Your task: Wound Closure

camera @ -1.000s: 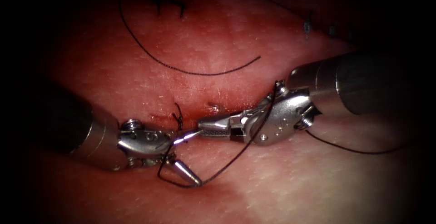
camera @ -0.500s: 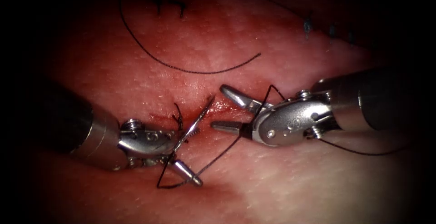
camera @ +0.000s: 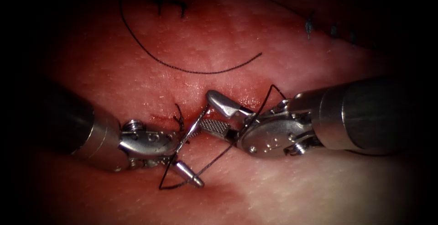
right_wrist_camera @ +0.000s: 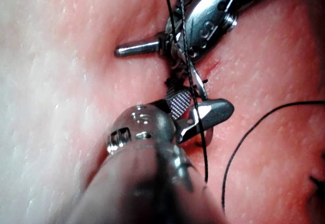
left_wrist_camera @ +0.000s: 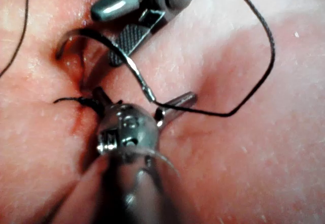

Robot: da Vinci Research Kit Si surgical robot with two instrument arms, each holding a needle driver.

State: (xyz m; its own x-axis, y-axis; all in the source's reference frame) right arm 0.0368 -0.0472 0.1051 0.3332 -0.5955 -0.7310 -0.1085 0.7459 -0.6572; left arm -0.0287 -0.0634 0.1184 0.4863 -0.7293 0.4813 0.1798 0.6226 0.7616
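R tool (camera: 211, 113) fingers open, moved in since 0.5 s ago, now straddling needle (camera: 195, 125). L tool (camera: 181, 153) fingers open, empty. Needle tip in tissue (camera: 283, 193) at cut (camera: 182, 115); regrasp looks set up.

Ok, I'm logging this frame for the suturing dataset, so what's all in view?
Tissue: one, pink-red, under everything.
Cut: one, wet with red fluid, centre.
Needle: one, silver, curved, at the cut; one end seems to be in the tissue; gripped by neither tool.
Thread: one, black, from the needle's tail, looping round the right pincer.
Thread arc: one, black, lying above the cut.
Stitch ends: dark, at the cut.
Left pincer: one, silver, open, holds nothing.
Right pincer: one, silver, open, jaws either side of the needle, holds nothing.
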